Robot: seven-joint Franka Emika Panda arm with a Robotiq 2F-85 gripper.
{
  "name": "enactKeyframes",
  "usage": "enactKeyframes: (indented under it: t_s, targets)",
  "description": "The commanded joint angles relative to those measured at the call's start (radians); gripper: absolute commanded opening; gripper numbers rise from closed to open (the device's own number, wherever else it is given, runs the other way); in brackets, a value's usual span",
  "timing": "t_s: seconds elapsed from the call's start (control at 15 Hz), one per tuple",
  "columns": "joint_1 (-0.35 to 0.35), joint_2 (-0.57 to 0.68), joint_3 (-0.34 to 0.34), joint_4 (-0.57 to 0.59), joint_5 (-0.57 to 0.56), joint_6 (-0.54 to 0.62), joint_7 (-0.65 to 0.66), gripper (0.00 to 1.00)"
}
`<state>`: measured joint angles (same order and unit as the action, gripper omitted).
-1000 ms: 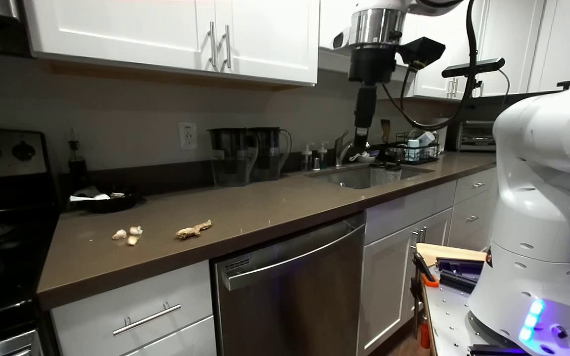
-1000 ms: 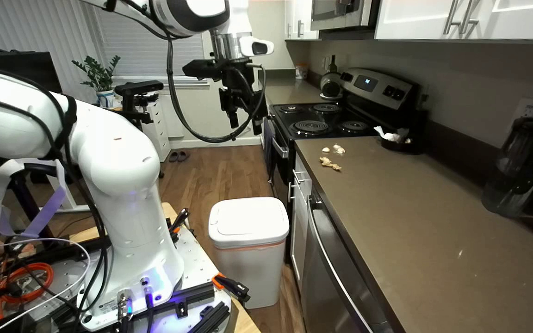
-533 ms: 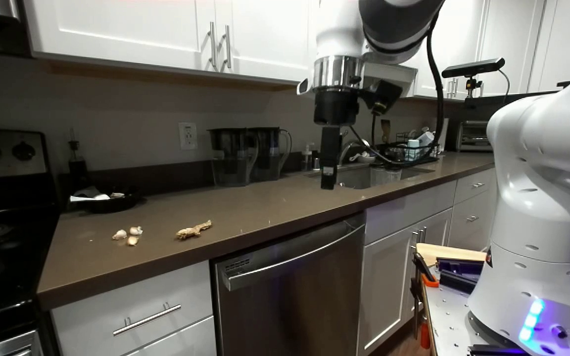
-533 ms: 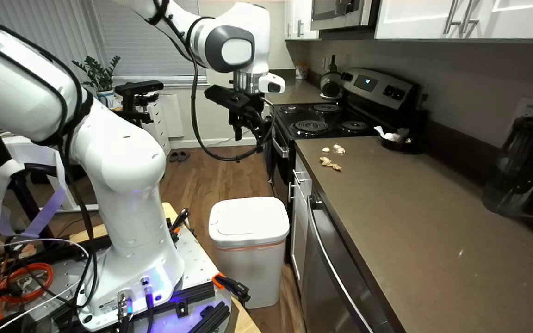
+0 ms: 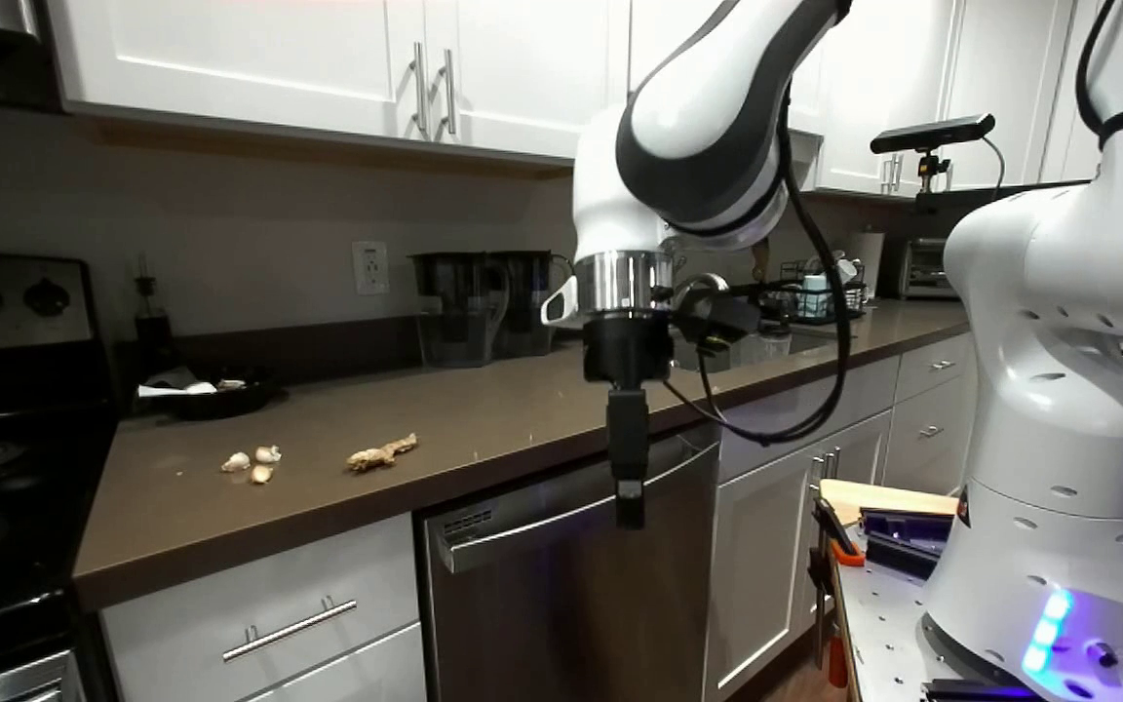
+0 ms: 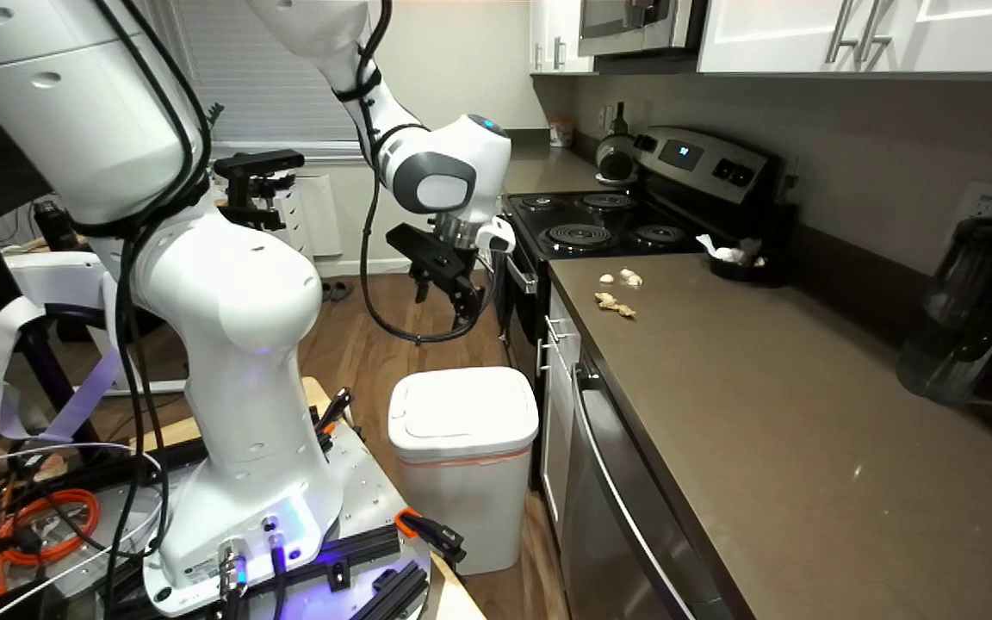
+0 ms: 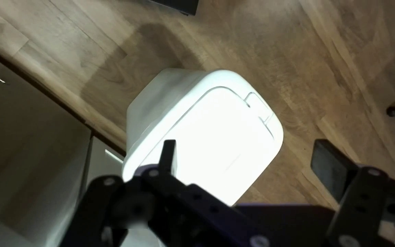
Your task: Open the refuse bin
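**Wide gripper [image 7: 246,154] hangs above the closed refuse bin [image 6: 461,469]**

White upper cabinets [image 5: 250,49] run above a long brown countertop [image 6: 763,430], with a coil-burner range [image 6: 621,220] at its end and a stainless dishwasher [image 5: 542,604] beneath it. The robot arm [image 6: 238,284] stands on a mounting table [image 6: 367,491] facing them. On the wood floor [image 6: 362,336], between that table and the white lower cabinets [image 6: 558,422], stands the white refuse bin, its lid [image 7: 214,137] down. A black clamp [image 6: 431,530] with an orange tip juts from the table and overlaps the bin in an exterior view; whether they touch cannot be told.

The gripper's jaws are spread far apart: in the wrist view 1 finger [image 7: 167,154] crosses the lid's edge and the other lies over floor. Farther off, 2 water pitchers [image 5: 451,312] stand at the back of the countertop; a ginger root [image 5: 382,453] and 3 garlic cloves [image 5: 254,463] lie toward its front.

Compared with 1.0 s ago, the gripper is much lower: in an exterior view the gripper [image 5: 630,517] showed higher than the countertop and now shows in front of the dishwasher. The bin, ginger root and garlic cloves have stayed put.

The range's display [image 6: 682,153] glows blue, its characters too small to read; pale marks on the clamp are likewise illegible.
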<state>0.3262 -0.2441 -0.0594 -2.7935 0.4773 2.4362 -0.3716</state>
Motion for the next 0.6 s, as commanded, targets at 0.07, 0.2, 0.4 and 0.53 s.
enactKeyframes:
  t_s: [0.07,0.2,0.4,0.53]
  targets:
    - [0.040,0.156,0.078,0.007,0.235,0.139,-0.189,1.00]
    - [0.042,0.210,0.135,0.025,0.340,0.174,-0.254,1.00]
    - [0.038,0.281,0.233,0.055,0.462,0.228,-0.322,1.00]
    - [0.039,0.329,0.294,0.080,0.530,0.248,-0.368,1.00]
